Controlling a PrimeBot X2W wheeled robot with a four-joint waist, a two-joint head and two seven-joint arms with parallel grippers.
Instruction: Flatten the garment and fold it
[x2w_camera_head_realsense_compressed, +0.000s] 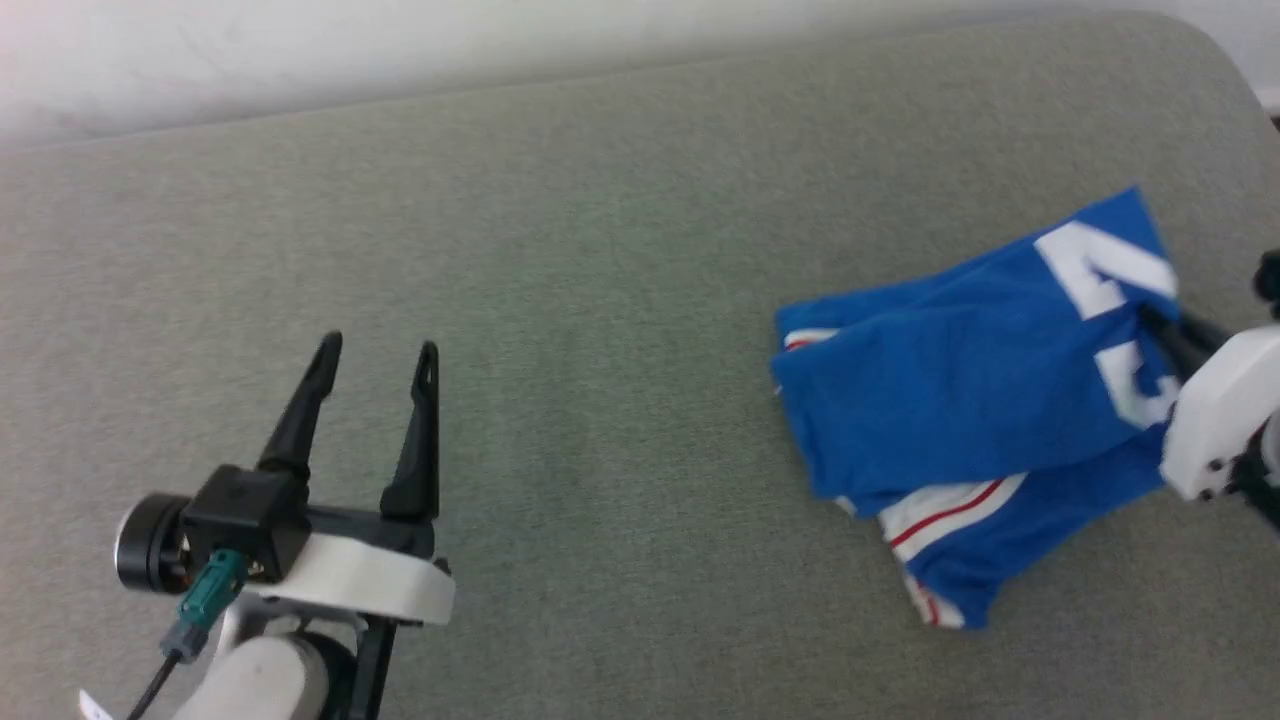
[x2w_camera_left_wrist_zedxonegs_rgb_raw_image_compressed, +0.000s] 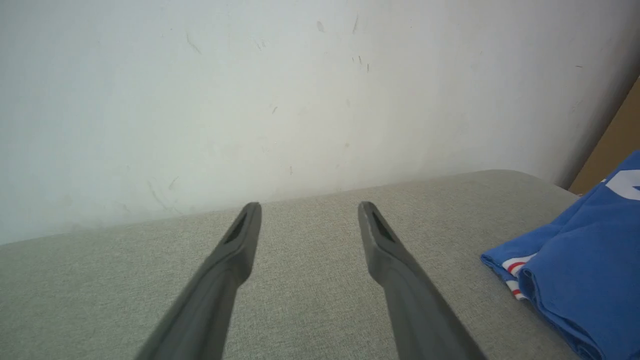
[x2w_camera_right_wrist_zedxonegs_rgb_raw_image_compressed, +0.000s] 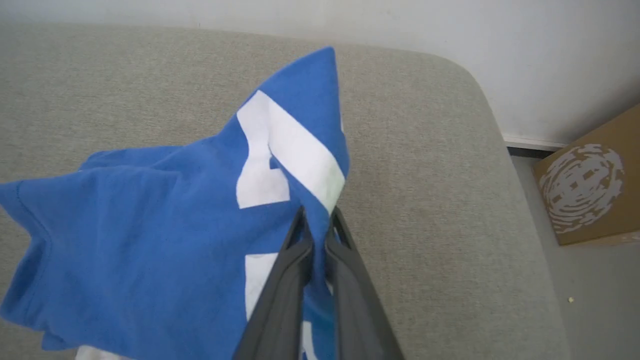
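- The blue T-shirt (x2w_camera_head_realsense_compressed: 950, 390) is lying bunched and doubled over on the right part of the grey fabric-covered bench (x2w_camera_head_realsense_compressed: 600, 250), near its rounded far corner. A blue piece with a red-striped white band (x2w_camera_head_realsense_compressed: 945, 510) is poking out from under it on the near side.
- The right tool (x2w_camera_right_wrist_zedxonegs_rgb_raw_image_compressed: 318, 212) is clenching a fold of the T-shirt beside the white print, and the cloth is rising to a peak just past the fingertips.
- The left tool (x2w_camera_head_realsense_compressed: 379, 345) is hanging released over bare bench, well apart from the T-shirt and grasping nothing.
- The pinch seems to be taking in more than one layer, so a pull from here is likely to drag the whole bundle instead of opening it.
- With only one point gripped, a lift is risking a twisted hang, with the sleeves tucking further under the body.
- The T-shirt is sitting close to the bench's right edge, so a pull that way could slide it off toward the floor, where a cardboard box (x2w_camera_right_wrist_zedxonegs_rgb_raw_image_compressed: 585, 190) is standing.
- The soft cloth could also be slipping out from between the narrow fingers under a quick tug.
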